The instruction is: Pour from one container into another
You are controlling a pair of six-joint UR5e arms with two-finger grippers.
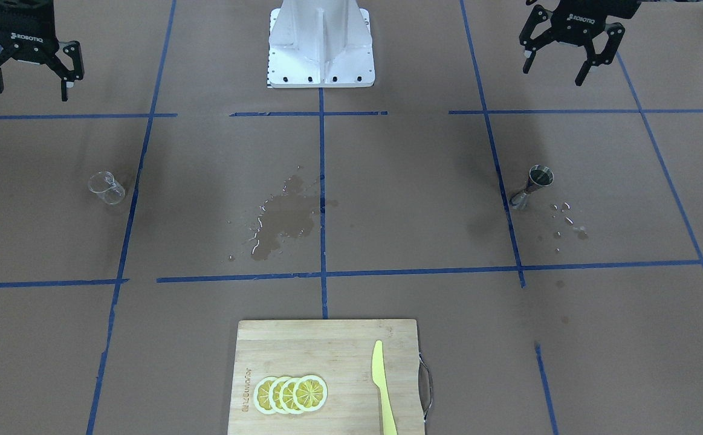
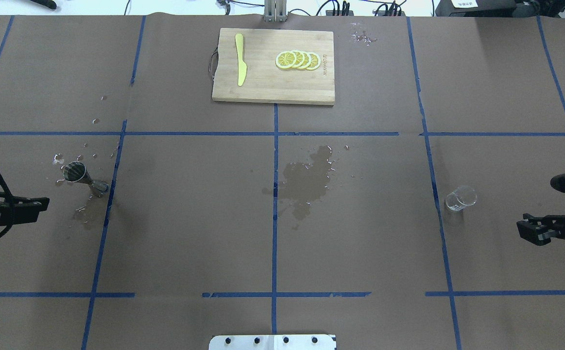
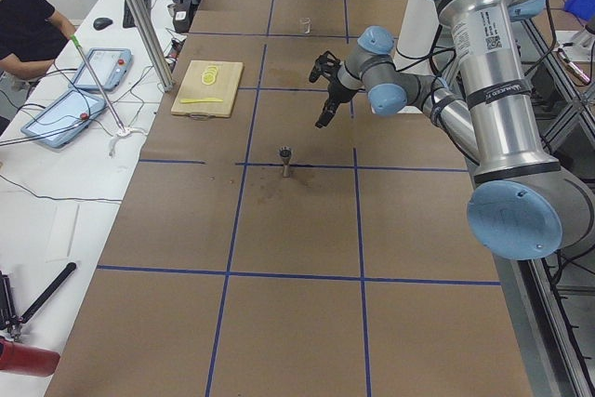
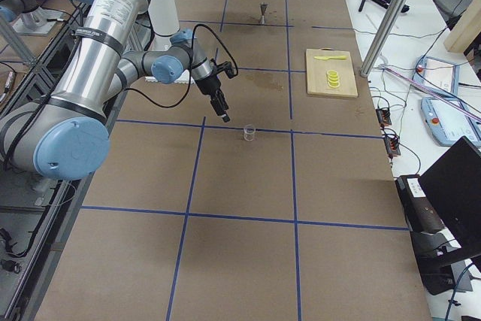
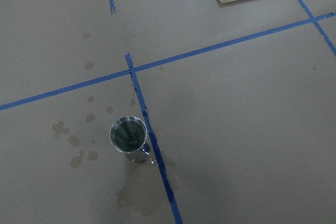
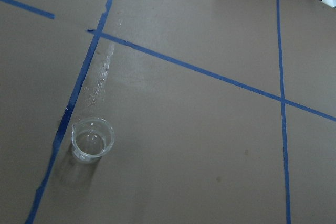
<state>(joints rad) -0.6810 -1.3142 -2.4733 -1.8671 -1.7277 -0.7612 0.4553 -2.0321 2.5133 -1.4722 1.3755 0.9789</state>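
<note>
The small clear glass cup (image 1: 106, 187) stands upright on the brown table cover, also seen in the overhead view (image 2: 460, 198) and the right wrist view (image 6: 92, 139). My right gripper (image 1: 31, 89) hangs open above the table, back from the cup toward the robot's side, with nothing in it. The grey steel jigger (image 1: 532, 187) stands upright on the other side (image 2: 80, 176), one open cone facing up (image 5: 128, 137). My left gripper (image 1: 553, 71) is open and empty, raised and well apart from the jigger.
A wet puddle (image 2: 306, 182) darkens the table's middle, and droplets (image 1: 569, 220) lie beside the jigger. At the far edge a wooden cutting board (image 2: 272, 87) carries lemon slices (image 2: 298, 60) and a yellow knife (image 2: 240, 61). The robot's white base (image 1: 321, 45) stands between the arms.
</note>
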